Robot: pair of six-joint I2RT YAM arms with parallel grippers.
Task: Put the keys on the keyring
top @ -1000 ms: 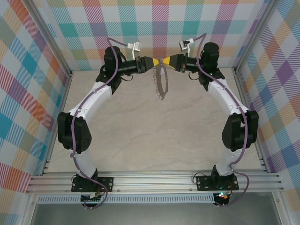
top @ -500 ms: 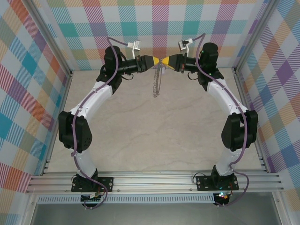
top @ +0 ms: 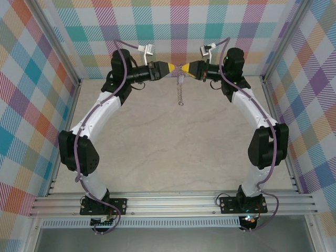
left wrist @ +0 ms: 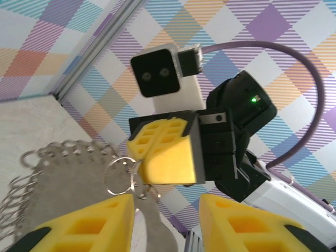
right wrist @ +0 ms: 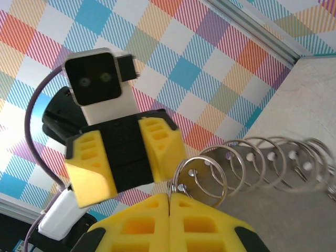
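grey metal: saw the keyring (top: pixel 180 92) dangling above the far end of the table (top: pixel 157 136), its top loop pinched in the shut jaws of the right gripper (top: pixel 186 67). found the left gripper (top: pixel 175 67) nose to nose with it, jaws partly parted, holding nothing.

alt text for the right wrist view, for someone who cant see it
The right gripper, with yellow fingers, is shut on one end of the keyring, a flat grey metal plate with rings along its edge, running to the right above the pale table. Facing it, the left gripper is open, in front of a checked wall.
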